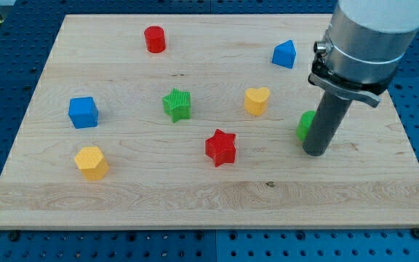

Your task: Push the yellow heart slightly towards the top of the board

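Observation:
The yellow heart (257, 100) lies right of the board's middle, in its upper half. My tip (316, 152) rests on the board to the heart's lower right, well apart from it. A green block (305, 125) sits right against the rod's left side, partly hidden by it; its shape cannot be made out.
On the wooden board (122, 196): a red cylinder (155, 39) at upper left, a blue triangular block (284, 54) at upper right, a green star (177, 104), a red star (221, 148), a blue cube (84, 112) and a yellow hexagon (92, 162) at left.

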